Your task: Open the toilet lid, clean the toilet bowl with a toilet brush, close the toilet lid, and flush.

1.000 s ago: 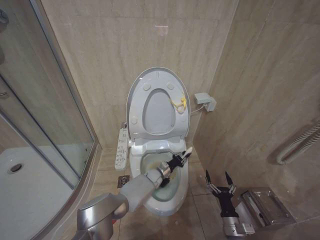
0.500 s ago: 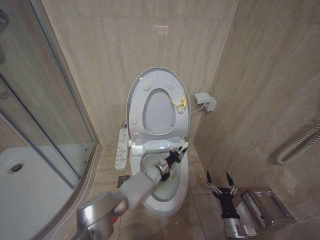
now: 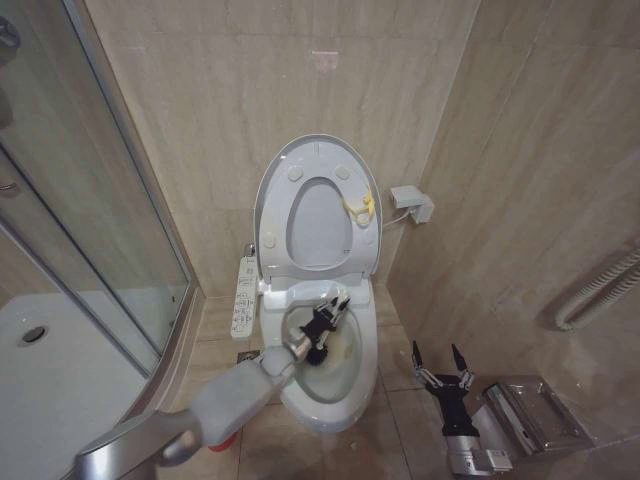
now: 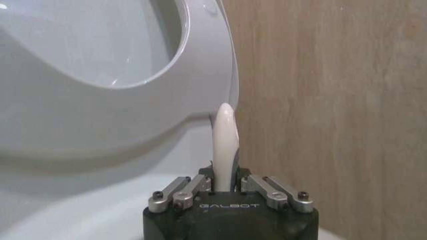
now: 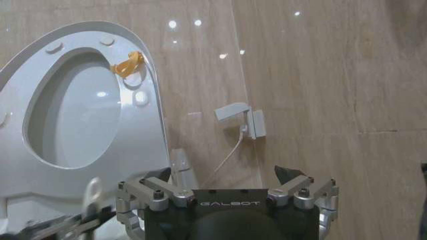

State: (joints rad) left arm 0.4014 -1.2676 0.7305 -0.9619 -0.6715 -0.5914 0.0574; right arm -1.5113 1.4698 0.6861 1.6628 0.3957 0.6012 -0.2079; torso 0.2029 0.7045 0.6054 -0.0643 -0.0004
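The toilet lid [image 3: 316,152] stands raised against the wall with the ring seat [image 3: 282,225] up against it, and a yellow loop [image 3: 358,207] hangs at its edge. Below it the toilet bowl [image 3: 350,385] is open, with brownish staining inside. My left gripper [image 3: 325,320] reaches over the bowl near its back rim, shut on the white handle of the toilet brush [image 4: 225,135]. The brush's head shows dark in the bowl. My right gripper [image 3: 441,358] waits open, low beside the toilet on the right. Its wrist view shows the lid [image 5: 150,100] beyond the right gripper [image 5: 230,172].
A curved glass shower door [image 3: 100,200] and white shower tray [image 3: 40,390] stand at the left. A control panel [image 3: 243,295] juts from the toilet's left side. A wall box with cable [image 3: 412,203], a metal box [image 3: 530,410] and a hose [image 3: 600,290] are on the right.
My left gripper has carried the brush from the bowl's right rim leftward to the middle back of the bowl. The right arm has not moved.
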